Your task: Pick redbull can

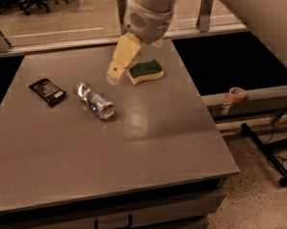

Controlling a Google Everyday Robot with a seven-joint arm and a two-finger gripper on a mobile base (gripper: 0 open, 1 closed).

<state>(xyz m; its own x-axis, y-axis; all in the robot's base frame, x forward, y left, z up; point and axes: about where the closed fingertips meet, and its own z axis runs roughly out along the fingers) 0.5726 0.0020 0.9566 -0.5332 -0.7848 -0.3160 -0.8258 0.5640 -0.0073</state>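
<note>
The redbull can (94, 100), slim and silver with blue markings, lies on its side on the grey table (149, 135), left of the middle, its round silver end toward the front right. My gripper (116, 72), with cream-coloured fingers, hangs above the table to the upper right of the can and apart from it. It is just left of a sponge.
A yellow sponge (145, 71) with a green top lies at the table's back middle. A flat black snack packet (47, 91) lies left of the can. A roll of tape (237, 93) sits on a ledge to the right. A drawer handle (113, 225) is below the table's front edge.
</note>
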